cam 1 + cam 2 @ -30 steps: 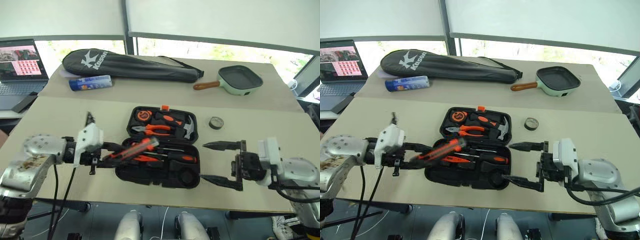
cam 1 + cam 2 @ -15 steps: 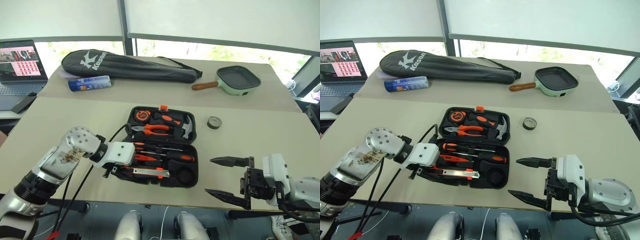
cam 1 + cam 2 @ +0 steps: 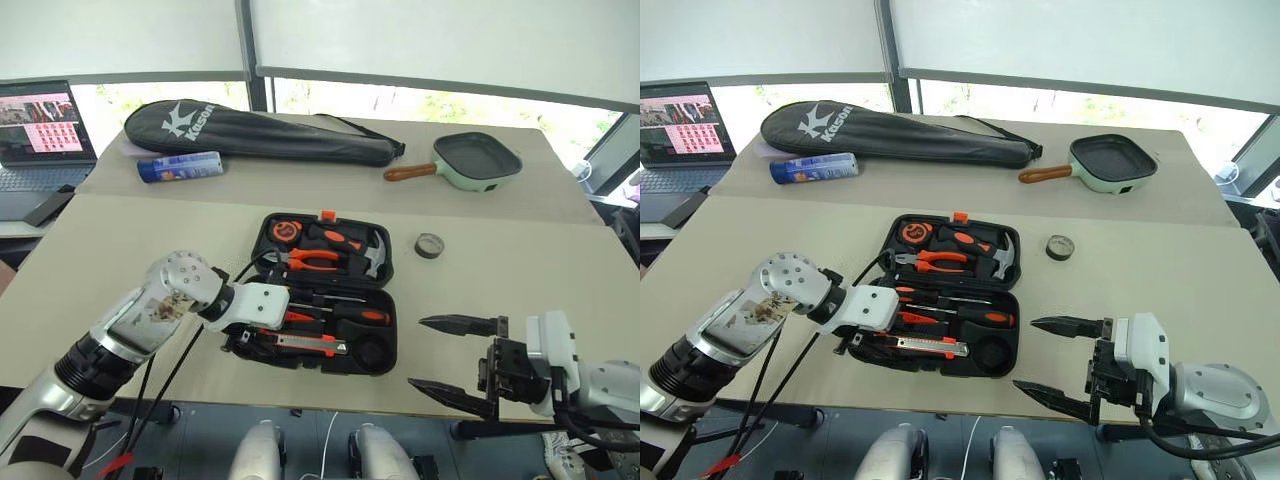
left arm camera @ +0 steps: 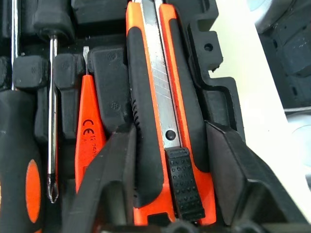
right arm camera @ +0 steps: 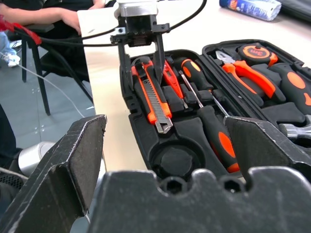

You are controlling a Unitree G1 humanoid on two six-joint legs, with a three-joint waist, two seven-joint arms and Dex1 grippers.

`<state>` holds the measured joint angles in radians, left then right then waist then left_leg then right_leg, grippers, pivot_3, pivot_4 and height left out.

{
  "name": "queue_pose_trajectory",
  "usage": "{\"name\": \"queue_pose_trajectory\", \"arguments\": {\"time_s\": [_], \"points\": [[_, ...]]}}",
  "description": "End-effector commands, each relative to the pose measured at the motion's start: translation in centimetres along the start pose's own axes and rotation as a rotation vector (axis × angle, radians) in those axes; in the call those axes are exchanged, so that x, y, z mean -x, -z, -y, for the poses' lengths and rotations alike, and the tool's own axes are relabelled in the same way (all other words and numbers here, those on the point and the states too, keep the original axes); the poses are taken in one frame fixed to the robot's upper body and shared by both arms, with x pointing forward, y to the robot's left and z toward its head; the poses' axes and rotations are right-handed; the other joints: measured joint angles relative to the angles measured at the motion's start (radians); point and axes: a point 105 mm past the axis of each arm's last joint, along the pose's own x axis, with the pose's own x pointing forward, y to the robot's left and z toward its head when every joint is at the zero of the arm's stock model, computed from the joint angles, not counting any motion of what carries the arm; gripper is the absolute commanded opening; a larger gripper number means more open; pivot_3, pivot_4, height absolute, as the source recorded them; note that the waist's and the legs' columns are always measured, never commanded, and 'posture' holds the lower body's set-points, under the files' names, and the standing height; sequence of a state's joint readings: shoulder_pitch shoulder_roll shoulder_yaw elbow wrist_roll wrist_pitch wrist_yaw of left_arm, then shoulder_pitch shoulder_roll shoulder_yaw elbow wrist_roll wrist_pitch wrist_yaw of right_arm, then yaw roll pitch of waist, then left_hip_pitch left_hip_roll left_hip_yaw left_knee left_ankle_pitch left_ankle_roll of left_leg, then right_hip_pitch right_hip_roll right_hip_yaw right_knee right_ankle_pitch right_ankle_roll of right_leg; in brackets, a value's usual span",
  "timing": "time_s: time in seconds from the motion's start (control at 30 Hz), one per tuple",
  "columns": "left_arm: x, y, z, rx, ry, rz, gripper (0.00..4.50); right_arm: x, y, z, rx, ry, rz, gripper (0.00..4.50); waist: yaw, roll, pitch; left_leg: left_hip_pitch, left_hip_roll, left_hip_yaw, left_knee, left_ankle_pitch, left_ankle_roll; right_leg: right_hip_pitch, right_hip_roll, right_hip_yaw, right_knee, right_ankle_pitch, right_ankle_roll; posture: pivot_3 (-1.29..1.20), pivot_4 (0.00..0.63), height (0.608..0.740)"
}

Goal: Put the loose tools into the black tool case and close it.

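Left gripper (image 4: 167,160), fingers spread astride the utility knife (image 4: 163,104) lying in the front slot of the open black tool case (image 3: 325,290), should lift straight up without nudging it; right gripper (image 3: 450,352) waits open.

Office or lab room set up as a robot test bay. Two beige tabletops (image 3: 520,260) pushed together under big windows (image 3: 400,100) with roller blinds (image 3: 440,40) pulled most of the way down. Laptop (image 3: 38,125) running on a side desk. Mixed props laid out: racket bag (image 3: 260,130), frying pan (image 3: 470,160), blue tube (image 3: 180,165), tool case (image 3: 325,290). Right wrist view: a seated person (image 5: 53,14) close by, cables (image 5: 29,73) trailing across a grey floor (image 5: 29,116).
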<state>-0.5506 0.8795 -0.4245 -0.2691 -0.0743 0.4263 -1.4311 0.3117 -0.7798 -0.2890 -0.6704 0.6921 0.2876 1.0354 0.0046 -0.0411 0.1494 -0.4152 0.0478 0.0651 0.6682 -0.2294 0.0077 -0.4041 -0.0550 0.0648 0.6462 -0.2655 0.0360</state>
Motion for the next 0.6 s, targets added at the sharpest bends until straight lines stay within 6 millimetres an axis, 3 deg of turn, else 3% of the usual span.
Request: {"name": "queue_pose_trajectory", "arguments": {"time_s": [0.03,0.1,0.33,0.37,0.6], "points": [[-0.3,0.0,0.8,-0.008,0.043,0.023,3.88,-0.4,-0.9,0.1,0.017,-0.004,0.048,4.50,-0.002,0.000,0.000,0.000,0.000,0.000,0.000,0.000,0.000,0.000,0.000,0.000,0.000,0.000,0.000,0.00,0.150,0.740],[-0.2,-0.9,0.0,-0.008,-0.005,0.089,4.46,-0.5,-0.9,0.2,0.016,-0.004,0.051,4.50,-0.003,0.000,0.000,0.000,0.000,0.000,0.000,0.000,0.000,0.000,0.000,0.000,0.000,0.000,0.000,0.00,0.150,0.740],[2.1,-4.9,-1.5,-0.020,-0.108,0.442,4.49,-0.8,-0.7,0.6,0.010,0.002,0.069,4.50,0.003,0.000,0.000,-0.001,0.000,-0.001,0.004,0.000,0.000,0.000,0.000,-0.001,0.002,0.000,0.000,0.00,0.150,0.740],[2.2,-4.7,-1.5,-0.015,-0.106,0.454,3.96,-0.8,-0.7,0.7,0.010,0.006,0.073,4.50,0.003,0.000,0.000,-0.001,0.000,-0.001,0.005,0.000,0.000,0.000,0.000,-0.001,0.002,0.000,0.000,0.00,0.150,0.740],[1.1,-2.7,0.7,0.037,-0.023,0.559,1.61,-0.9,-0.6,1.3,0.025,0.042,0.093,4.50,-0.002,0.000,0.000,-0.001,0.000,-0.002,0.006,0.000,0.000,0.001,0.000,-0.001,0.003,0.000,0.000,0.00,0.150,0.740]]}}
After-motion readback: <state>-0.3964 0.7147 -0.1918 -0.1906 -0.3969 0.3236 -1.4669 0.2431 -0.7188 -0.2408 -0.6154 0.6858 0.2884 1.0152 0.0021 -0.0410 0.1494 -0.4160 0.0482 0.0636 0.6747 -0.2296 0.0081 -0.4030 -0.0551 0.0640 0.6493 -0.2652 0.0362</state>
